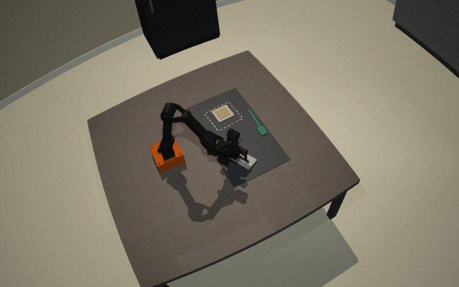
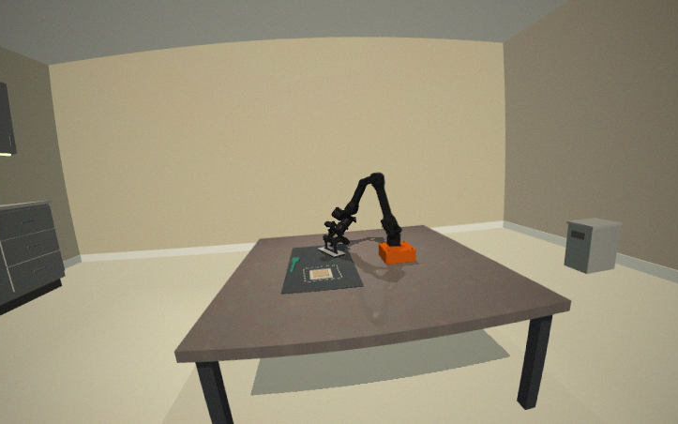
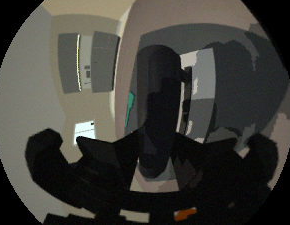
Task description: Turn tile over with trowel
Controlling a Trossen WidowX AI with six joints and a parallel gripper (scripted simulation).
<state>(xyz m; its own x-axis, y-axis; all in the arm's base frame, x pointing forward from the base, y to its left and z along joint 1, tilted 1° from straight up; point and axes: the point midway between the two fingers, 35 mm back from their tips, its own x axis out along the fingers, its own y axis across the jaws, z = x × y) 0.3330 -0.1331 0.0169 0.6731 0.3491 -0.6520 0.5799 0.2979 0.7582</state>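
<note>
The cream tile (image 1: 223,118) (image 2: 320,273) lies flat inside the dashed outline (image 1: 228,102), with a tan square on its upper face; its underside is hidden. My gripper (image 1: 239,157) (image 2: 330,245) is shut on the small trowel, whose pale grey blade (image 1: 251,162) (image 2: 337,253) (image 3: 202,74) is low over the mat, well apart from the tile. I cannot tell whether the blade touches the mat. A black handle (image 3: 158,99) fills the middle of the wrist view. The fingertips are mostly hidden there.
A green flat-ended tool (image 1: 256,122) (image 2: 293,264) (image 3: 130,104) lies on the dark mat (image 1: 273,153) (image 2: 294,287) beside the outline. The arm's orange base (image 1: 169,164) (image 2: 397,253) stands on the brown table (image 1: 295,199) (image 2: 436,305) beside the mat.
</note>
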